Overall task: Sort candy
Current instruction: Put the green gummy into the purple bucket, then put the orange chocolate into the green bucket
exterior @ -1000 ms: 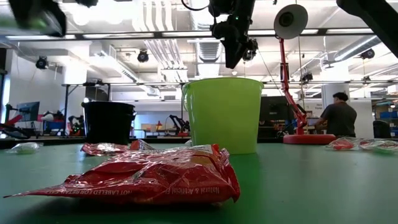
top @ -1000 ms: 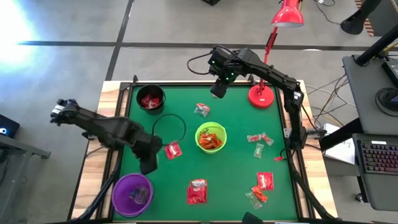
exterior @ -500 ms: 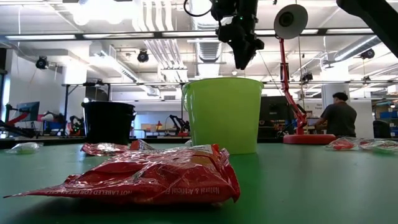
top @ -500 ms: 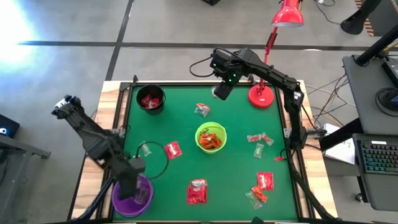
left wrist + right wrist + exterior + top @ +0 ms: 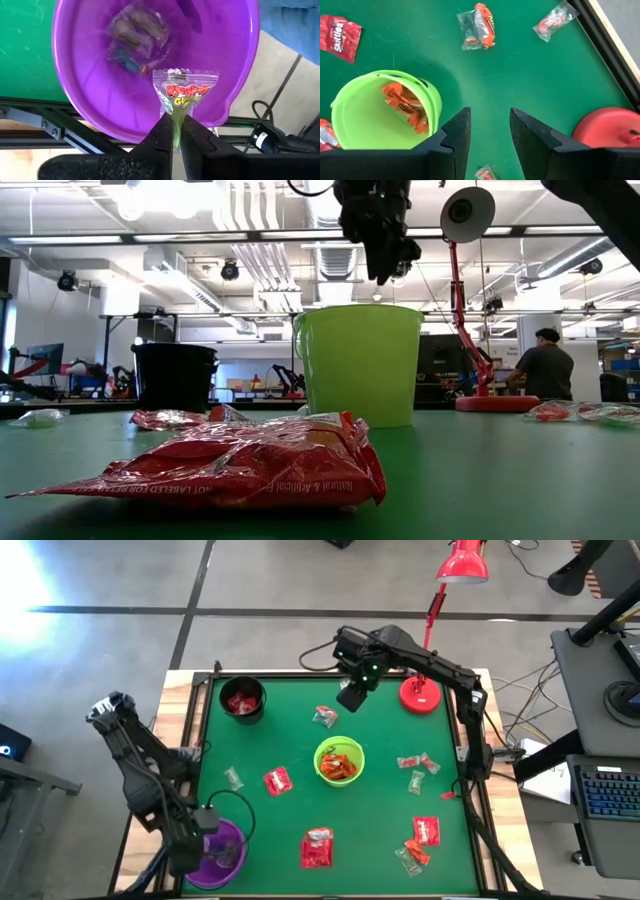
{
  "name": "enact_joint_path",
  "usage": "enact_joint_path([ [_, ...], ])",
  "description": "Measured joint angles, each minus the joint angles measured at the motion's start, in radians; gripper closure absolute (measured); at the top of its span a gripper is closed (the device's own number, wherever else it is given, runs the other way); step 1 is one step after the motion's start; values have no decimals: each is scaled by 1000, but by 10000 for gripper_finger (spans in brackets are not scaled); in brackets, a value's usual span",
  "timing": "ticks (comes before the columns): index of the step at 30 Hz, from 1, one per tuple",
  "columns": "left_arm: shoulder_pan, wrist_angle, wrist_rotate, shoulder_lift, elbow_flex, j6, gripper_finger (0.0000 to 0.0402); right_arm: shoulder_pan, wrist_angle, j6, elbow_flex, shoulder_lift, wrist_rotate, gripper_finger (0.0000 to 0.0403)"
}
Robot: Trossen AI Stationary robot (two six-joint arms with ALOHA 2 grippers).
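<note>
Candy was mid-sort, and on the left the left claw (image 5: 176,131) was clenched on a clear crinkly packet with green sweets inside (image 5: 184,92), pinching its bottom seam right over the smooth round purple plastic bowl (image 5: 80,90), where pale twist wrappers (image 5: 137,35) already lay. By my read this was the drop step: the next move called for letting go so the packet falls inside the rim, not over the surface's edge just beside it. Moving right, a small pale twist wrapper (image 5: 233,778) and a flat glossy red packet (image 5: 277,781) lay on the green felt surface (image 5: 380,810), the black round bowl (image 5: 243,700) held red packets, and the lime-green bucket-shaped bowl (image 5: 339,762) held orange-red wrappers. Above it hovered the right claw (image 5: 489,131), released and empty, near a clear-and-orange wrapped pair (image 5: 476,26). Further right more crinkled packets (image 5: 417,763) lay scattered, well apart from the bowls.
</note>
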Motion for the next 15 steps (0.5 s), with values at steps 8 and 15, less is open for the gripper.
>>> enact_joint_path([
  [8,0,0,0,23,0,45,341,42,0,14,0,-2,0,275],
  [15,0,-6,0,23,0,78,300,104,0,76,0,-48,0,275],
])
